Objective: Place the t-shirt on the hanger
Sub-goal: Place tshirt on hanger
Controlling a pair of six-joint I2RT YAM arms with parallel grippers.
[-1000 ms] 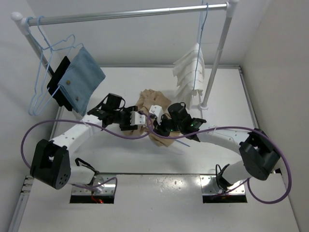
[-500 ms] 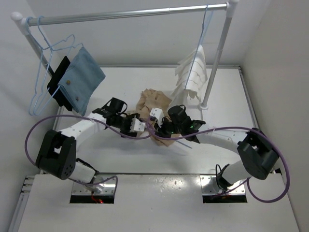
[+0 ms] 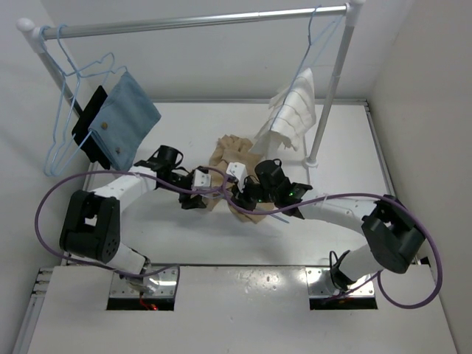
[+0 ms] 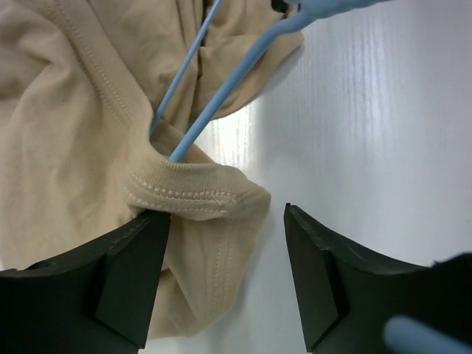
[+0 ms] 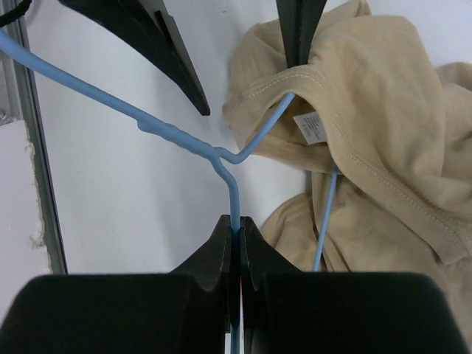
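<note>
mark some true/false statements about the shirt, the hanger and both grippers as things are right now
1. The right gripper is shut on the hanger's wire. True.
2. The left gripper is clamped on the t-shirt. False: its jaws stand open beside a stitched edge.
3. The t-shirt is already hanging up. False: it lies crumpled on the table.
4. A hanger arm runs into a t-shirt opening. True.

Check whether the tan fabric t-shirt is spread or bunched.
Bunched: tan fabric t-shirt lies crumpled, pale-blue wire hanger entering its collar.
</note>
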